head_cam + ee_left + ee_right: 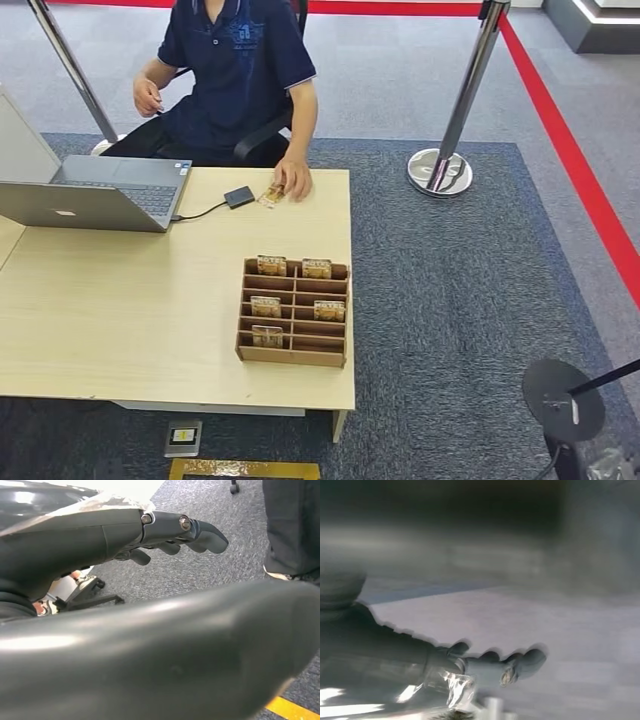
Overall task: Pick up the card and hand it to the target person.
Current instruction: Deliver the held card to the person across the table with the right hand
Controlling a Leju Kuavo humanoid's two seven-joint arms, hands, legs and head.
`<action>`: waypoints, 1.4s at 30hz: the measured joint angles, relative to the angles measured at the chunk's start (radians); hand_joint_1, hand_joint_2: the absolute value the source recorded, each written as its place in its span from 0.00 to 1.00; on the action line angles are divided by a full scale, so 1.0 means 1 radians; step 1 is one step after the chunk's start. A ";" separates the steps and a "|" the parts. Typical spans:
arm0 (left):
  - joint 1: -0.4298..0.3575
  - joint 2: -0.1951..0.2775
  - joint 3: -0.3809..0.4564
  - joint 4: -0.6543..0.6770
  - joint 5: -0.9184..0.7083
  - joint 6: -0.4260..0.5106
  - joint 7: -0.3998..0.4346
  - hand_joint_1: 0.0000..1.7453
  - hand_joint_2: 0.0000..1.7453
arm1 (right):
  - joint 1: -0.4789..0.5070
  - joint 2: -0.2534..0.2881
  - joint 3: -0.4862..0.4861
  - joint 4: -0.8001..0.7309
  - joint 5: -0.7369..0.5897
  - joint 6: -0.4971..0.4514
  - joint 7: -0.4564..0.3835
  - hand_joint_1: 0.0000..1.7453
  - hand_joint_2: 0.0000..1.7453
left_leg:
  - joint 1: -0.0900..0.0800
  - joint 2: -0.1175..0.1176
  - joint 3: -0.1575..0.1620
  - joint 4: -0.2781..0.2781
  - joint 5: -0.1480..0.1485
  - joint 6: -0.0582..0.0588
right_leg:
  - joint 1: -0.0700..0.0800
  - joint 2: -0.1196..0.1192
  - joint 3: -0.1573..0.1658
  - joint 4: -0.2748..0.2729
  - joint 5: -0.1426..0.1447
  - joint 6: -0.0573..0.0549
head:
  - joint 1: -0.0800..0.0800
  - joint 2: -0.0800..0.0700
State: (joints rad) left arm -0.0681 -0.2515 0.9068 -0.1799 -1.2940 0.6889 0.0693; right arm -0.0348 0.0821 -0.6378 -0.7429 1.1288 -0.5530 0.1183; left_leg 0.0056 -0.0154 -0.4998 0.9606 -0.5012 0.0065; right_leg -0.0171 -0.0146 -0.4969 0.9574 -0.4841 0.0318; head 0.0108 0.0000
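Here, both hands hang low and hold nothing. Your left hand (166,535) shows dark fingers stretched out loosely over grey carpet, empty. Your right hand (490,667) is smeared by motion blur; its fingers look extended and nothing seems to sit in them, but you cannot settle that firmly. Neither hand reaches above the pale wooden table (113,320).

Take the brown cardboard slotted rack (293,312) near the table's right front corner as your landmark. Several small tan cards stand upright in its slots, long edges running across the table; the nearest card (267,336) sits in the front row, left column. The rack lies ahead and slightly left of centre, so your left hand looks the nearer one for a downward pinch.

Beyond the rack, at the far edge, the seated person in a dark blue shirt (234,70) rests a hand on another loose card (273,196), beside a small black device (239,197). Left of the rack sits a grey open laptop (98,190).
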 joint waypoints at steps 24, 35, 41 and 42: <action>-0.002 0.009 -0.003 0.000 -0.028 -0.126 -0.122 0.00 1.00 | -0.057 0.065 -0.159 0.514 0.018 0.321 0.051 0.00 1.00 | 0.001 0.001 0.000 0.000 0.001 -0.001 | 0.000 0.000 0.000 0.001 0.000 -0.001 | 0.000 0.000; 0.017 0.045 -0.069 -0.007 0.106 -0.183 -0.125 0.00 1.00 | -0.073 0.067 -0.061 0.519 -0.075 0.345 0.029 0.00 1.00 | 0.001 0.001 0.000 -0.001 0.001 -0.001 | 0.000 0.000 -0.001 0.001 -0.001 -0.002 | 0.000 0.000; 0.040 0.070 -0.151 -0.024 0.245 -0.241 -0.120 0.00 1.00 | -0.049 0.053 0.016 0.510 -0.198 0.369 0.012 0.00 1.00 | 0.001 0.001 0.000 -0.001 0.001 -0.001 | 0.000 0.000 -0.001 0.001 -0.001 -0.002 | 0.000 0.000; 0.044 0.074 -0.166 -0.027 0.268 -0.251 -0.119 0.00 1.00 | -0.044 0.051 0.029 0.508 -0.219 0.373 0.009 0.00 1.00 | 0.001 0.001 0.000 -0.001 0.001 -0.001 | 0.000 0.000 -0.001 0.001 -0.001 -0.002 | 0.000 0.000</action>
State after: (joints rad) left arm -0.0237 -0.1780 0.7409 -0.2068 -1.0263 0.4377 -0.0500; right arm -0.0786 0.1327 -0.6088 -0.2349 0.9101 -0.1802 0.1278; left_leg 0.0064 -0.0144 -0.4998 0.9601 -0.5007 0.0055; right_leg -0.0168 -0.0145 -0.4978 0.9587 -0.4848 0.0301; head 0.0109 0.0000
